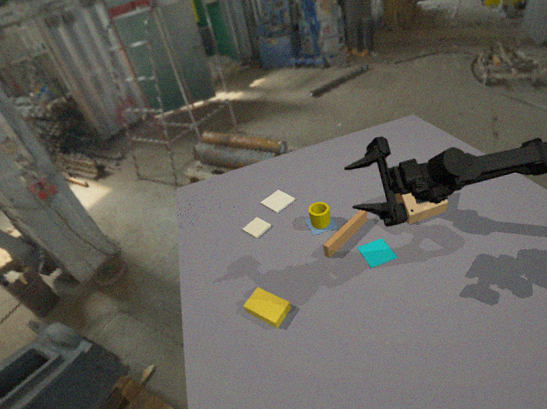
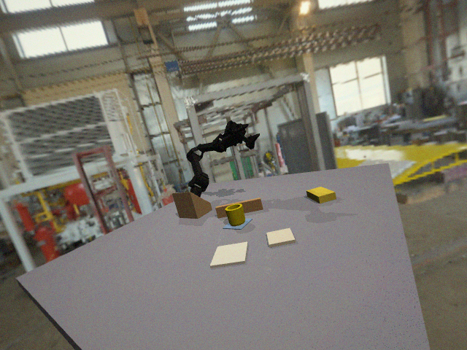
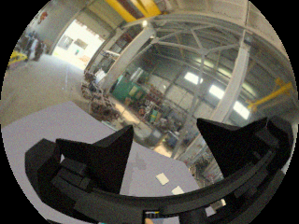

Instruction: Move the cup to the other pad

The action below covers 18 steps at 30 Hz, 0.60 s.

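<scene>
A yellow cup (image 1: 320,218) (image 2: 236,216) stands upright on a blue pad (image 1: 317,231) (image 2: 246,222). No marbles can be made out inside it. The other pad, a cyan square (image 1: 377,252), lies flat on the table on the far side of a wooden bar from the cup; it is not visible in the exterior view. My gripper (image 1: 350,187) (image 2: 253,130) (image 3: 166,125) is wide open and empty. It is raised well above the table and points roughly level, away from the arm's base.
The low wooden bar (image 1: 345,234) (image 2: 250,205) stands between the two pads. A wooden wedge block (image 1: 426,211) (image 2: 186,206) is near the arm. A yellow block (image 1: 266,307) (image 2: 320,195) and two cream tiles (image 1: 278,200) (image 1: 256,227) (image 2: 229,254) (image 2: 280,237) lie on the table.
</scene>
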Motion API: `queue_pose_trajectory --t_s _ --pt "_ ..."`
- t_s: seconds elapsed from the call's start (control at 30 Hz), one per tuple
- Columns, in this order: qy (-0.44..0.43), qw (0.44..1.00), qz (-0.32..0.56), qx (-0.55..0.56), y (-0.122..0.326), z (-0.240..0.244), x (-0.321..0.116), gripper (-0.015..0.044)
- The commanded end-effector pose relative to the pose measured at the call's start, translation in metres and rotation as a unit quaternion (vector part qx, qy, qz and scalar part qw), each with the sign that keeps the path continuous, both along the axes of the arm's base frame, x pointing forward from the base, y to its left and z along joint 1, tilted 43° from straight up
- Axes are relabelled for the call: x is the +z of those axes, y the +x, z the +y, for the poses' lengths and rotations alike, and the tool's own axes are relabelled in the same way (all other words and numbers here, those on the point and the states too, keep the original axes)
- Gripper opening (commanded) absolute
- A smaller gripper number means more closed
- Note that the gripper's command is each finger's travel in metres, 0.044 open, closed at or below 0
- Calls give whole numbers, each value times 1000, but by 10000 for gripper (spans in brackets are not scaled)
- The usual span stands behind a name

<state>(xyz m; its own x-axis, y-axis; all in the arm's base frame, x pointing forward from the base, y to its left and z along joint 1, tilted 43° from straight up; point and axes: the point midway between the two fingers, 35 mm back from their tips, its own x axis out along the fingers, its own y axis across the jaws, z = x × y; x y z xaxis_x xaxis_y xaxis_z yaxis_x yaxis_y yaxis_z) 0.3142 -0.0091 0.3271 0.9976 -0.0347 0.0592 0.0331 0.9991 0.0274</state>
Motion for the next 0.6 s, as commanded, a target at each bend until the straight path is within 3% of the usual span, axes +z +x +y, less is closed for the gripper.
queue_pose_trajectory --t_s 0.0,0.27,0.57 --pt "-4 1000 6 0 2 0 -2 374" --pt "-156 957 237 58 57 -23 -100 167" --pt "-263 814 445 266 59 -42 -224 167"
